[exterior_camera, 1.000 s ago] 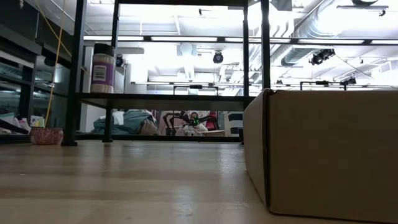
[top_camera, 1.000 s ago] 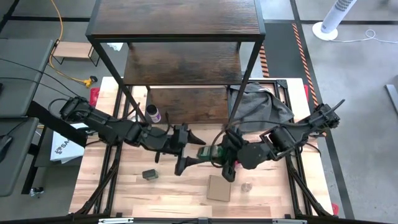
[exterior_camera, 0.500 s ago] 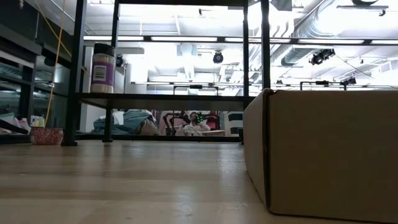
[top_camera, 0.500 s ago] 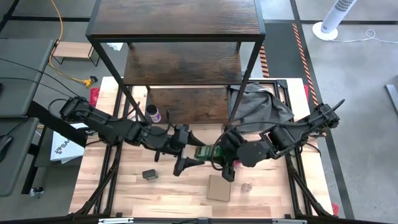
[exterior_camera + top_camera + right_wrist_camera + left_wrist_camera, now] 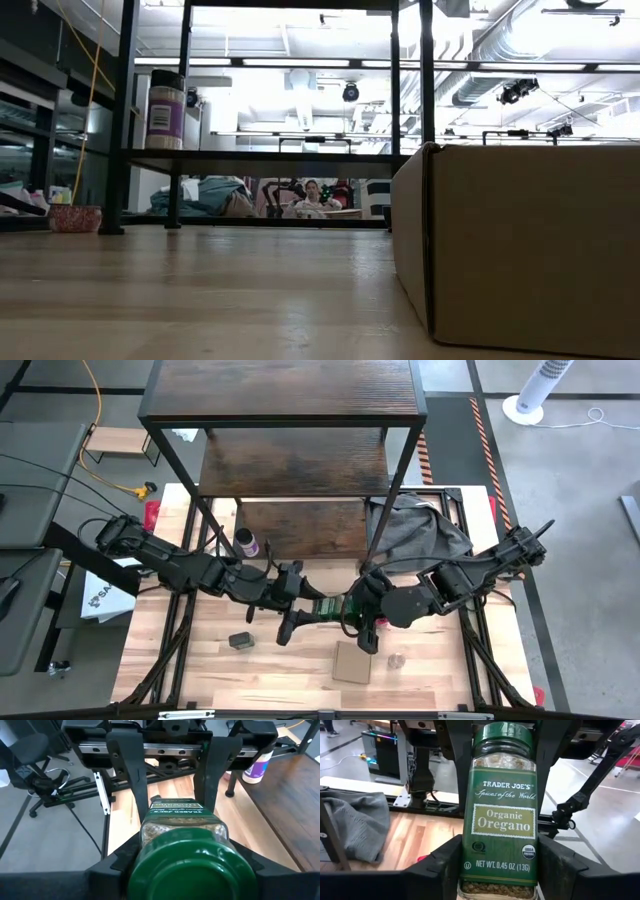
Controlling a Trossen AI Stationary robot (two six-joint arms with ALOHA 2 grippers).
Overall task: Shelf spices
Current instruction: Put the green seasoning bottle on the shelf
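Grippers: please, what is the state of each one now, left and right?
Left gripper: closed on the base end of the oregano jar.
Right gripper: closed on the same jar, at its green lid end.

Both arms are matte black, built of chunky rounded joint housings linked by slimmer tubular segments, with thin black cables looping along them. The left claw (image 5: 297, 614) ends in two flat, tapering black fingers (image 5: 134, 765) hung from a pale metal rail across its wrist block, which carries small screw heads. The right claw (image 5: 362, 616) has matching dark fingers (image 5: 458, 745), broad at the base and narrowing toward the tips, with smooth angular faces
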